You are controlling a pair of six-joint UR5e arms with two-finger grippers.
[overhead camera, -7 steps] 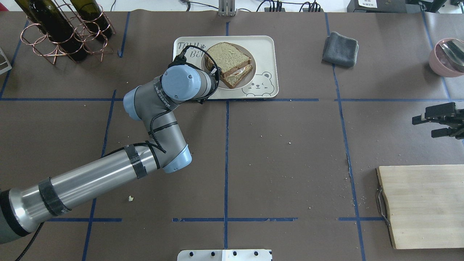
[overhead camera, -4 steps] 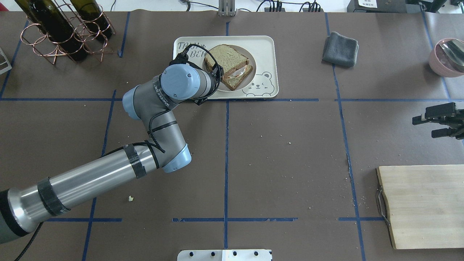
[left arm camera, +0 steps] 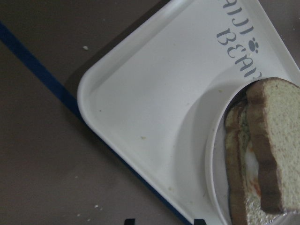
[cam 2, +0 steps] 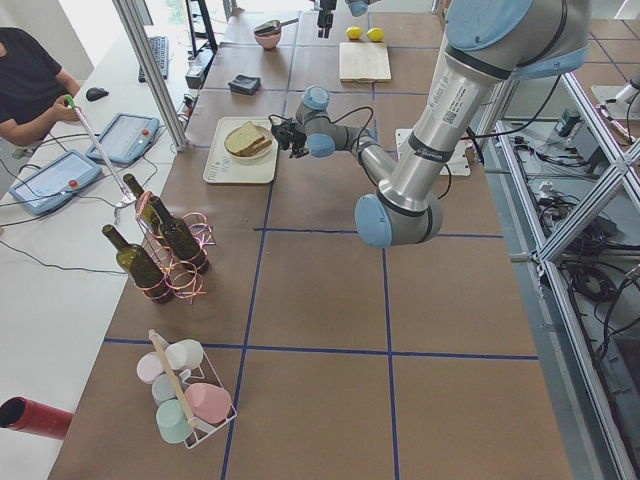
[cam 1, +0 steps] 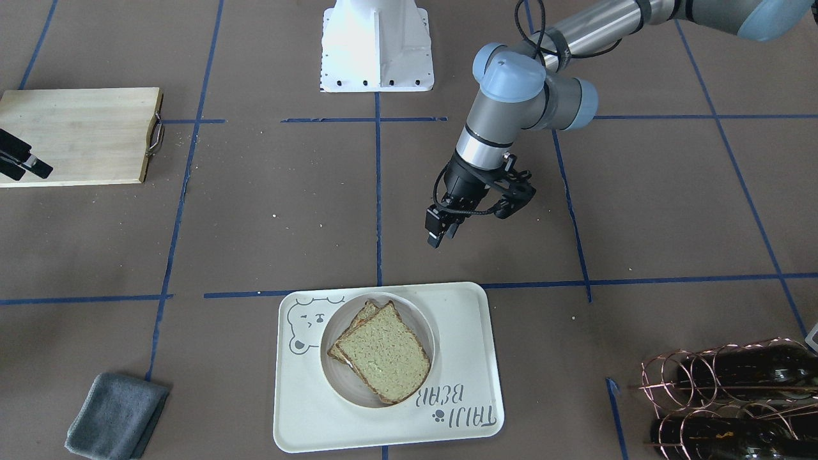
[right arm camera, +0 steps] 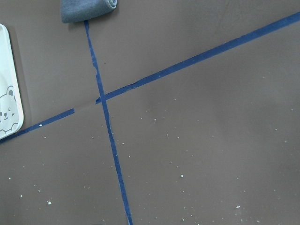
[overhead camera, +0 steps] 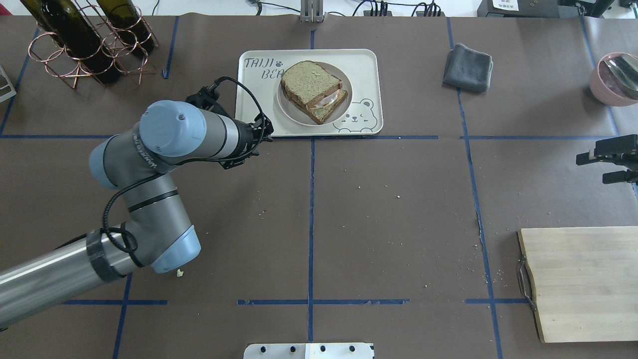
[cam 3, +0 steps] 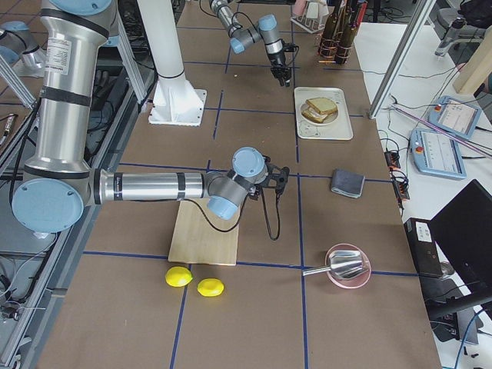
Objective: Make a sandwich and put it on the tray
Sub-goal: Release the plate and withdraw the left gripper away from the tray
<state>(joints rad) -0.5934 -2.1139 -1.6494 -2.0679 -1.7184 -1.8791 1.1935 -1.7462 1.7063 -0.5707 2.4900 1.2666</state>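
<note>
The sandwich (overhead camera: 311, 89), two bread slices with egg between them, lies on the small round white plate (overhead camera: 344, 102) on the white bear tray (overhead camera: 364, 65). It also shows in the front view (cam 1: 383, 351) on the plate (cam 1: 339, 380) and tray (cam 1: 466, 319), and in the left wrist view (left arm camera: 276, 154) on the tray (left arm camera: 154, 108). My left gripper (overhead camera: 266, 132) is open and empty, above the table just off the tray's near-left corner (cam 1: 441, 233). My right gripper (overhead camera: 590, 169) is open and empty at the far right.
A pale wooden cutting board (overhead camera: 583, 284) lies near right. A grey cloth (overhead camera: 467, 67) lies right of the tray. A copper rack with wine bottles (overhead camera: 89, 40) stands far left. A pink bowl (overhead camera: 615, 80) sits far right. Two lemons (cam 3: 178, 277) lie right of the board.
My left gripper has let go of the plate and drawn back off the tray toward the near left. The plate with the sandwich stays on the tray. My right gripper drifted slightly.
</note>
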